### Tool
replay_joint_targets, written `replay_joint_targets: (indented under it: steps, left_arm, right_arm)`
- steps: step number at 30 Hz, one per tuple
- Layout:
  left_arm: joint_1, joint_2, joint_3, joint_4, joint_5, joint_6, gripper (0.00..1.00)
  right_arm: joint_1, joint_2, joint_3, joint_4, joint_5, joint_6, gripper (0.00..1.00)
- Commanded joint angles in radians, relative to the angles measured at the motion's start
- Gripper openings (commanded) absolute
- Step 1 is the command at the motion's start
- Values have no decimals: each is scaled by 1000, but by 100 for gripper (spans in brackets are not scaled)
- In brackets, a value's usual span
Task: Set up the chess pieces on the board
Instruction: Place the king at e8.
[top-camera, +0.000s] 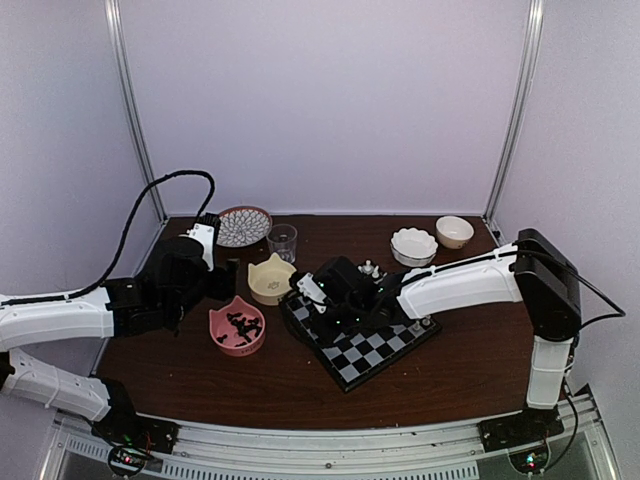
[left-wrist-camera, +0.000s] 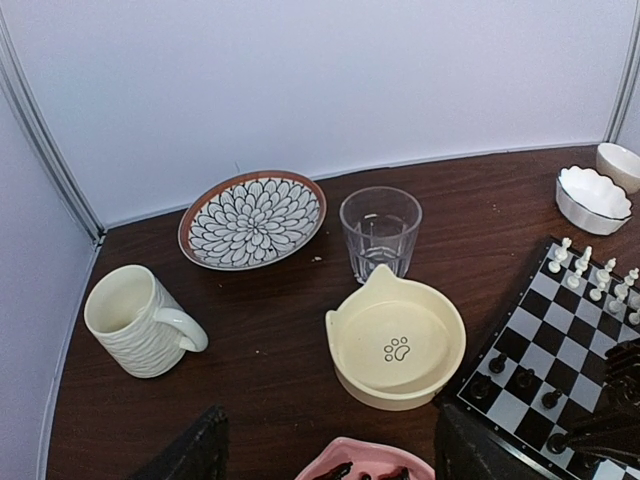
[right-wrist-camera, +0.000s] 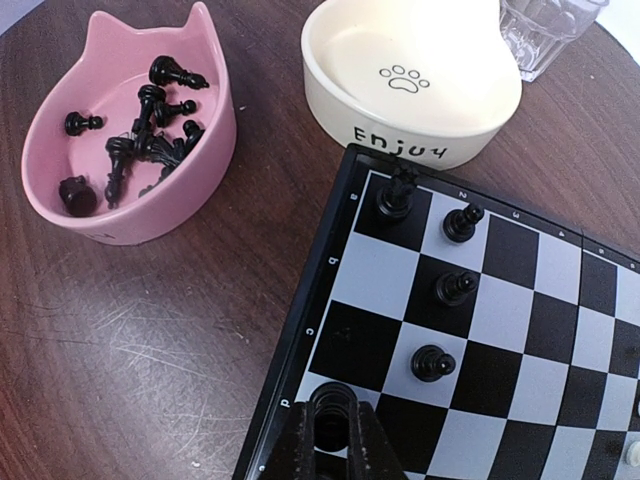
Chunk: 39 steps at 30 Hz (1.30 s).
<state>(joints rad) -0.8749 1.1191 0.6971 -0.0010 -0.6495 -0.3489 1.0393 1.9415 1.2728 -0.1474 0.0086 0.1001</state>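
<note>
Over board (right-wrist-camera: 372, 272) edge, 6 o'clock in right wrist view | right claw (right-wrist-camera: 334, 422) pinched on a black piece (right-wrist-camera: 333, 405), it seems; left claw (left-wrist-camera: 330, 440) spread, empty | chess pieces (right-wrist-camera: 433, 362): four stood at 3 o'clock, rest kept in pink bowl (right-wrist-camera: 215, 135) at 10 | risk: neighbours could be toppled if release is tilted.

a patterned plate (left-wrist-camera: 252, 218), glass (left-wrist-camera: 380, 232), cream mug (left-wrist-camera: 135, 320) and paw-print bowl (left-wrist-camera: 396, 384) sit beside the board (left-wrist-camera: 562, 330), which bears black chess pieces (left-wrist-camera: 524, 378).
</note>
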Motion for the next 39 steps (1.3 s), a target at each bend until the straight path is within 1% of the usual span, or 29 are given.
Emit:
replay_joint_targets:
  steps: [1, 14, 18, 39]
  left_arm:
    - [5, -3, -1, 39, 11, 13, 70]
    - [5, 0, 2, 38, 14, 14, 70]
    - [4, 0, 2, 36, 17, 14, 70]
    - [4, 3, 4, 33, 22, 16, 70]
  right_arm:
    - [7, -32, -2, -5, 19, -8, 0]
    - [8, -45, -14, -6, 19, -7, 0]
    - [7, -42, -14, -6, 22, -6, 2]
    - [7, -33, -15, -24, 42, -7, 7]
